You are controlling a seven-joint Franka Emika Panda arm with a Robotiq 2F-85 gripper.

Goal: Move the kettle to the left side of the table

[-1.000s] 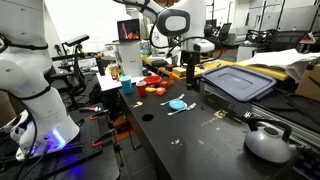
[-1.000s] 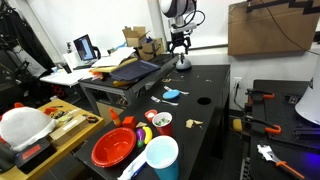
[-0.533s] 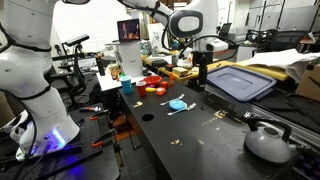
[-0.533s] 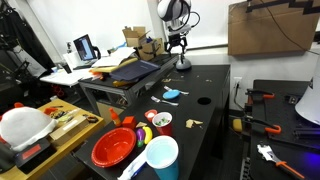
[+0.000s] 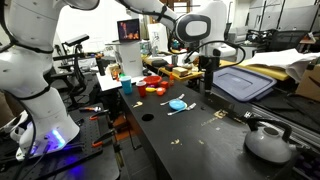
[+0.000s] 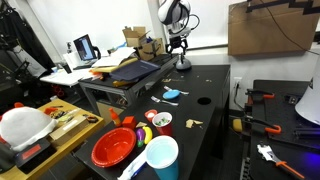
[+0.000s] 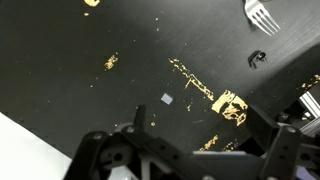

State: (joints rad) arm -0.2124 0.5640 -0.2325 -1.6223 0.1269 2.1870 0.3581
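The kettle (image 5: pixel 268 142) sits upright on the black table (image 5: pixel 190 140), at the end close to this exterior camera, with nothing touching it. My gripper (image 5: pixel 207 85) hangs above the tabletop well apart from the kettle, jaws spread wide and holding nothing. The grey-blue bin lid (image 5: pixel 240 82) lies beyond the kettle. In the wrist view I see tabletop flecked with yellowish marks and a fork (image 7: pixel 262 14) in the upper corner.

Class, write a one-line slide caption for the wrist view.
Wrist view: open hand hovering above the matt black table, flecked with yellow marks, a fork at upper right.
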